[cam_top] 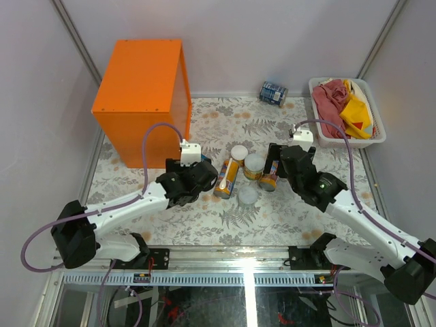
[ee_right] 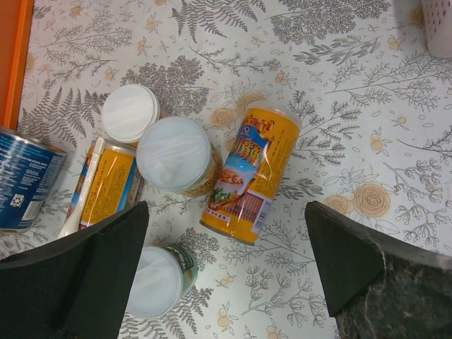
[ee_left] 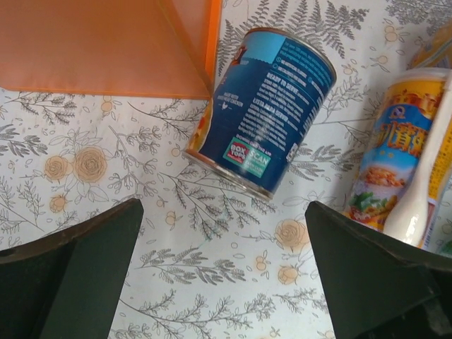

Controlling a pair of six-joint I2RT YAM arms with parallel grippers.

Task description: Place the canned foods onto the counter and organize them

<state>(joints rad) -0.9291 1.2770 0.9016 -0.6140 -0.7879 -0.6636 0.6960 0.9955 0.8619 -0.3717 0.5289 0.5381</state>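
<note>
The orange counter (cam_top: 139, 95) stands at the far left. One blue can (ee_left: 265, 106) lies on its side just beyond my open, empty left gripper (ee_left: 224, 212), close to the counter's corner (ee_left: 99, 42). My right gripper (ee_right: 226, 208) is open and empty, hovering over a lying tall yellow can (ee_right: 251, 173). Next to that can are a pale-lidded can (ee_right: 175, 154), another pale-lidded can (ee_right: 159, 279) and the other tall yellow can (ee_right: 106, 183) with its white lid (ee_right: 129, 113). A second blue can (cam_top: 273, 92) lies at the far edge. In the top view the left gripper (cam_top: 204, 174) and right gripper (cam_top: 272, 170) flank the cluster.
A white basket (cam_top: 377, 133) with red and yellow cloths sits at the far right. Grey walls close in the table on three sides. The floral tablecloth (cam_top: 327, 225) shows bare along the near side.
</note>
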